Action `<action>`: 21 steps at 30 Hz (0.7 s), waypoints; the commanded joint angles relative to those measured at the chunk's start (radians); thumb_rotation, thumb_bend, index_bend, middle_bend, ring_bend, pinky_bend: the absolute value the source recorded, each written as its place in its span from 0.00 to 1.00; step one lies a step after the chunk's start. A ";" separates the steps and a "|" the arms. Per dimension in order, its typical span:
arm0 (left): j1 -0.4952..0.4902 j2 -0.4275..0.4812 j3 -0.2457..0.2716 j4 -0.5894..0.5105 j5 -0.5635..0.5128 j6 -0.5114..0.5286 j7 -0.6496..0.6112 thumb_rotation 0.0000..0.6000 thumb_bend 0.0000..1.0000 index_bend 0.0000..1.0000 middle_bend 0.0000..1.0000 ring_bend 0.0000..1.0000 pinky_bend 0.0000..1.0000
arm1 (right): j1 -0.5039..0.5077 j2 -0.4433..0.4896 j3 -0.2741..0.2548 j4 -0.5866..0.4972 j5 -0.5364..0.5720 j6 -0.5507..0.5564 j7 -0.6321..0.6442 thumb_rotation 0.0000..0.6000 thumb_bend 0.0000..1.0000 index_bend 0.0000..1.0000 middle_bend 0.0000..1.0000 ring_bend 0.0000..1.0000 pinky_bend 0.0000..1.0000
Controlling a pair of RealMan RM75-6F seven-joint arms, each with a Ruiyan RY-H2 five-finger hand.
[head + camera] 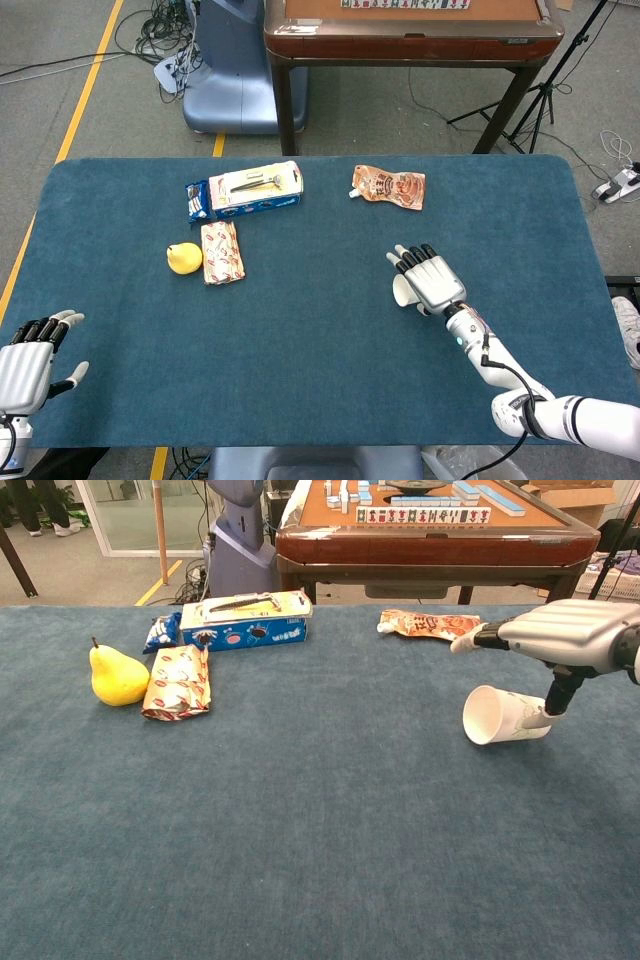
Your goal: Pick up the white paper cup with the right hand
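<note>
The white paper cup (497, 716) lies tipped on its side on the blue table, mouth facing left. In the head view only a bit of the cup (402, 292) shows past the left edge of my right hand (431, 282). The right hand (566, 635) hovers flat over the cup with its fingers stretched out, and its thumb (556, 694) reaches down and touches the cup's base end. No finger wraps around the cup. My left hand (28, 362) hovers over the table's near left corner, fingers apart and holding nothing.
A yellow pear (117, 676), a snack packet (178, 682) and a blue box (245, 621) lie at the far left. An orange pouch (431, 626) lies behind the cup. A mahjong table (430, 535) stands beyond the far edge.
</note>
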 commanded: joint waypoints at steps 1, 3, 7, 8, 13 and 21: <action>0.001 0.002 0.001 -0.001 -0.001 -0.001 0.000 1.00 0.20 0.25 0.22 0.21 0.18 | -0.024 0.015 0.015 -0.010 -0.014 0.023 0.061 1.00 0.16 0.00 0.08 0.09 0.13; 0.001 0.002 0.002 -0.003 -0.002 -0.004 -0.001 1.00 0.20 0.25 0.22 0.21 0.18 | -0.038 0.024 0.018 -0.008 -0.018 0.024 0.107 1.00 0.16 0.00 0.13 0.09 0.13; 0.000 0.002 0.003 -0.004 -0.001 -0.007 -0.002 1.00 0.20 0.25 0.22 0.21 0.18 | -0.064 0.037 0.021 0.008 -0.024 0.012 0.197 1.00 0.16 0.03 0.21 0.12 0.13; 0.000 0.002 0.003 -0.005 -0.001 -0.007 -0.002 1.00 0.20 0.25 0.22 0.21 0.18 | -0.071 0.038 0.021 0.016 -0.028 0.007 0.225 1.00 0.16 0.04 0.21 0.12 0.13; -0.001 0.005 0.001 -0.013 0.003 -0.006 0.002 1.00 0.20 0.25 0.22 0.21 0.18 | -0.091 0.030 0.018 0.066 -0.056 -0.016 0.315 1.00 0.16 0.07 0.23 0.13 0.13; -0.002 0.006 0.002 -0.024 0.007 -0.005 0.012 1.00 0.20 0.25 0.22 0.21 0.18 | -0.117 -0.034 0.010 0.182 -0.117 -0.036 0.442 1.00 0.16 0.10 0.24 0.14 0.13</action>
